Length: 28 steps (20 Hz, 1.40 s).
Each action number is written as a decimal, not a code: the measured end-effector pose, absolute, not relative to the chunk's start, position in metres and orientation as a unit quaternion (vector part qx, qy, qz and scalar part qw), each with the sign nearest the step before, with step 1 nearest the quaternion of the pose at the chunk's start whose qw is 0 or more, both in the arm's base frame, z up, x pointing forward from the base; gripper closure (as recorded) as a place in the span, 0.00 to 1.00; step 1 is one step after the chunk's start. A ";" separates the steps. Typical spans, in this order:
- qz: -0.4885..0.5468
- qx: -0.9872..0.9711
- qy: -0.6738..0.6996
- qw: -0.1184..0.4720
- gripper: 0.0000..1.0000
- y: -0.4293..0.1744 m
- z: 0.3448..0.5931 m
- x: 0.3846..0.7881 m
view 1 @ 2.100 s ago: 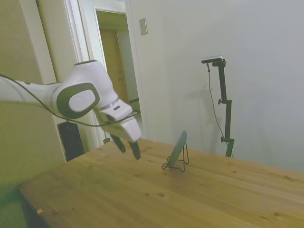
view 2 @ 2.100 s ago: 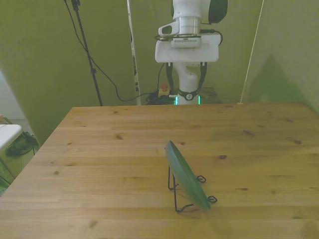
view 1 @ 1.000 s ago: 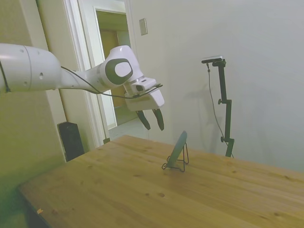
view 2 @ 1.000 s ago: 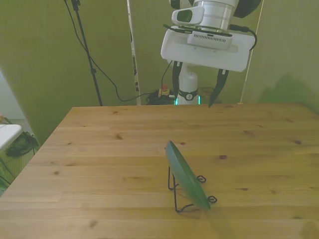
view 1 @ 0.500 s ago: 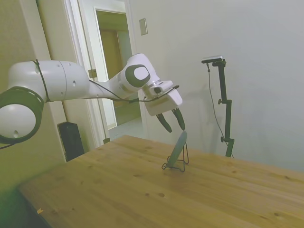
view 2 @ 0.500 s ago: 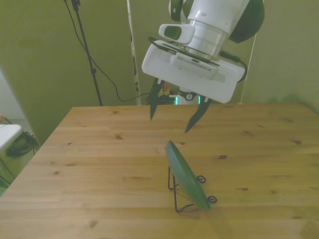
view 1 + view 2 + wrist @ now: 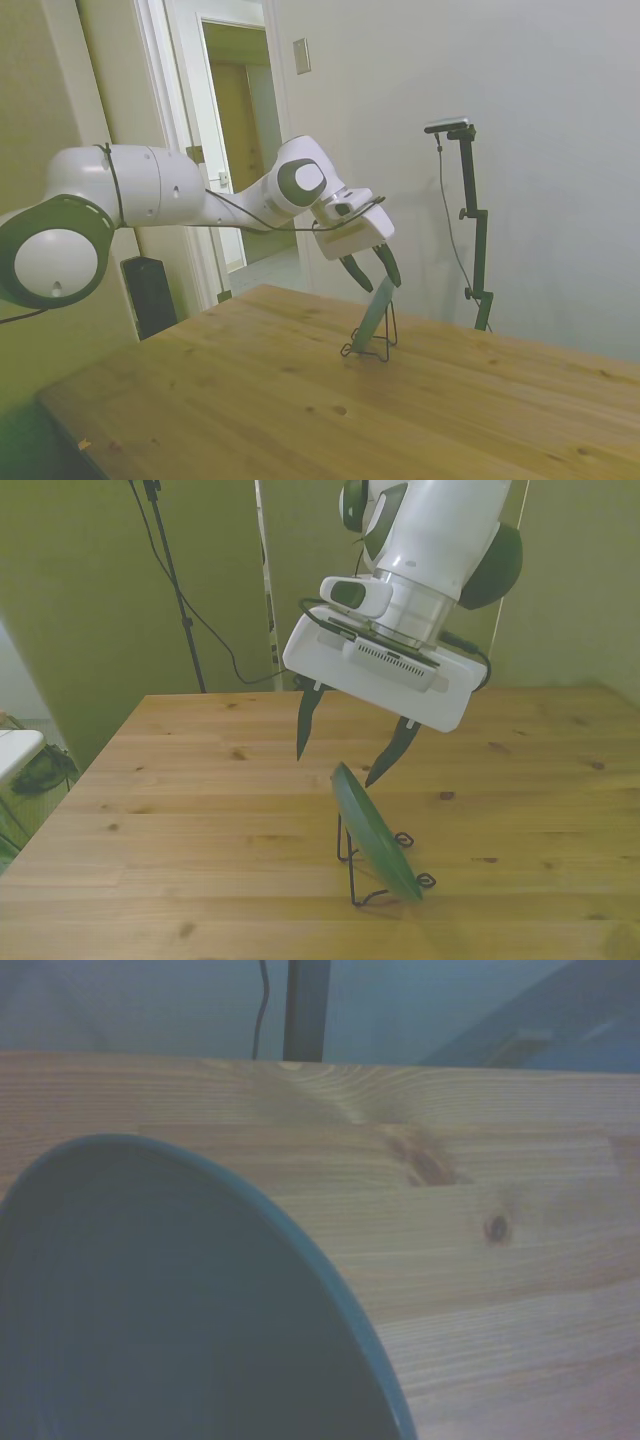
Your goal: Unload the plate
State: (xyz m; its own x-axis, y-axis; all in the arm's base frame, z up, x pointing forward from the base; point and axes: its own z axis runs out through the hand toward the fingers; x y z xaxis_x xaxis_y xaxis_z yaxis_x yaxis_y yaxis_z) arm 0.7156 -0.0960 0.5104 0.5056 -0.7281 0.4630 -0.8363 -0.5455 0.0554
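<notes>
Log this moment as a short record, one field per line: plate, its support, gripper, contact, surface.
plate: dark green plate, standing on edge and tilted, leaning back in its stand
support: thin black wire stand holding the plate near the table's middle
gripper: gripper open, fingers pointing down, spread to either side of the plate's upper rim
contact: none visible; fingertips sit just above the top edge
surface: wooden table, nothing else on it in view
wrist view: plate fills the lower left of the picture, seen close
</notes>
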 end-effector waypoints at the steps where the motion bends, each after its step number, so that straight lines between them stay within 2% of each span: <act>1: 0.198 0.856 -0.457 0.138 1.00 -0.098 0.508 0.716; 21: 0.196 0.859 -0.458 0.114 1.00 -0.095 0.488 0.724; 28: 0.201 0.859 -0.458 0.112 1.00 -0.094 0.493 0.725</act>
